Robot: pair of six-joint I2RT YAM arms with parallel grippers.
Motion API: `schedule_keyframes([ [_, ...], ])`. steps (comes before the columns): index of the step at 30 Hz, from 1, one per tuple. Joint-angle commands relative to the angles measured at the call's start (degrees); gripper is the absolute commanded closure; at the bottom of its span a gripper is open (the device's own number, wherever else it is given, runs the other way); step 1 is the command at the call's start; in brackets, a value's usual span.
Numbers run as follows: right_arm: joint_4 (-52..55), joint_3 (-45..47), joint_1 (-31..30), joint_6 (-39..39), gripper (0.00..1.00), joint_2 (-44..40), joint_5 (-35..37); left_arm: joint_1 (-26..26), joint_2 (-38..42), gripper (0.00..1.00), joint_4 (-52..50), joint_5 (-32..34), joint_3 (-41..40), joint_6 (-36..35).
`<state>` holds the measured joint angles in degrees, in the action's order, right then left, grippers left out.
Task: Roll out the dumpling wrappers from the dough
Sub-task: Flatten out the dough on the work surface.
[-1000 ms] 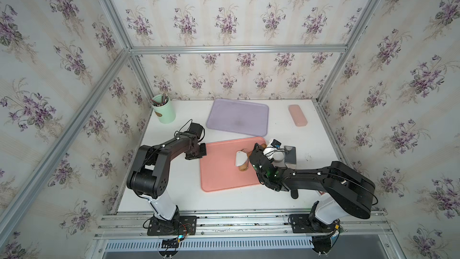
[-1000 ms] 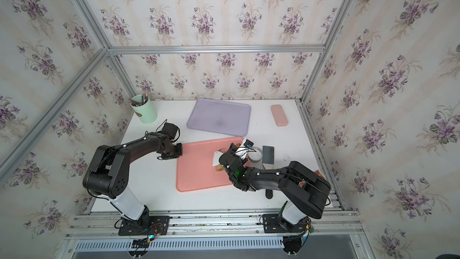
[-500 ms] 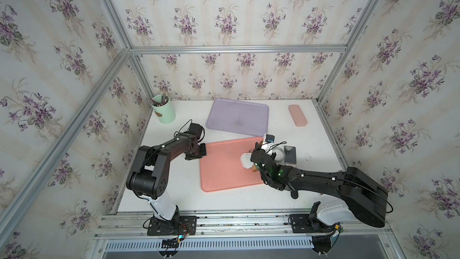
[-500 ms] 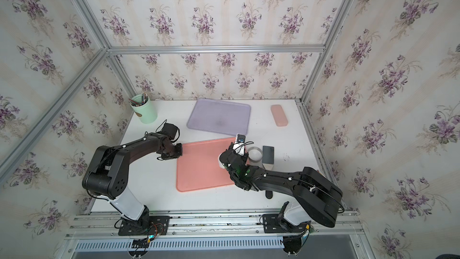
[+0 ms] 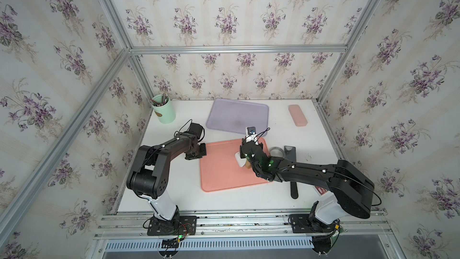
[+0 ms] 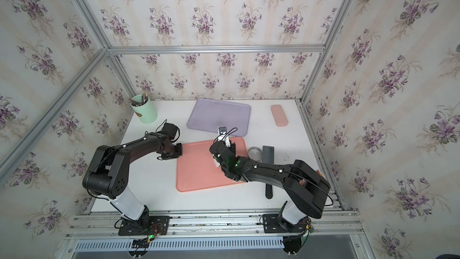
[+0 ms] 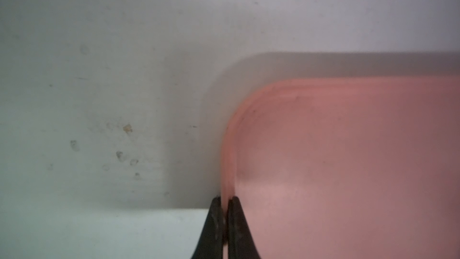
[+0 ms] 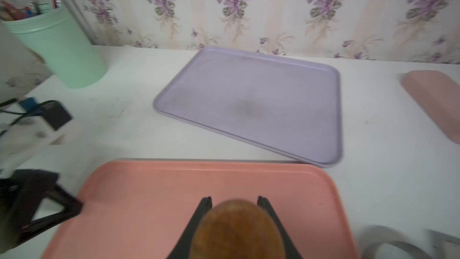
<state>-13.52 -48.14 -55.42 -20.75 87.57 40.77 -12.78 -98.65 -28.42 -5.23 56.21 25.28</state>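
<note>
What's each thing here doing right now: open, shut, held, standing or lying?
Left gripper: jaws shut on pink tray rim.
Right gripper: jaws clamped around wooden rolling pin.
Dough: lying on pink tray, partly hidden.
Purple tray: flat on table.
Green cup: upright, holding pens.
Metal ring: lying on table.

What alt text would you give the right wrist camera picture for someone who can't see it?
The right gripper clamps a rounded brown wooden piece, probably a rolling pin, above a pink tray. Beyond, on the white table, sit a purple tray and a mint-green cup of pens.
</note>
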Motion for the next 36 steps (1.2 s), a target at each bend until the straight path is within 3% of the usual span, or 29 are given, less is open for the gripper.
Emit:
schedule_keyframes([
  [1,3.2,0.93,0.51,4.25,1.0,-3.46,5.11,-0.06,-0.59,1.0,-1.57,1.15,-0.43,-0.58],
  [7,5.16,-1.17,0.51,5.63,1.0,-6.19,4.88,-0.06,-1.02,1.0,-1.59,0.9,0.22,-0.52],
  [11,1.28,-3.5,-1.08,6.44,1.0,-3.6,-3.91,-0.05,-0.97,1.0,-1.37,1.19,-0.13,-0.45],
  [14,3.2,-7.88,-2.15,5.26,1.0,1.13,-3.5,-0.06,-1.02,1.0,-1.38,1.11,-0.12,-0.32],
  [18,-0.84,-6.48,-1.47,2.79,1.0,-1.66,-7.59,0.01,-0.75,1.0,-1.54,1.23,-0.19,-0.43],
  [22,3.12,-3.41,5.17,-2.95,1.0,-4.88,-8.32,-0.06,-0.88,1.0,-1.39,0.85,-0.13,-0.45],
  [29,-5.5,7.7,17.21,-2.41,1.0,-10.02,-20.37,-0.01,-1.02,1.0,-0.67,0.14,-0.57,-0.41],
  [36,-11.84,13.78,21.11,-2.95,1.0,-7.67,-23.61,-0.03,-0.87,1.0,-0.93,0.59,-0.58,-0.49],
])
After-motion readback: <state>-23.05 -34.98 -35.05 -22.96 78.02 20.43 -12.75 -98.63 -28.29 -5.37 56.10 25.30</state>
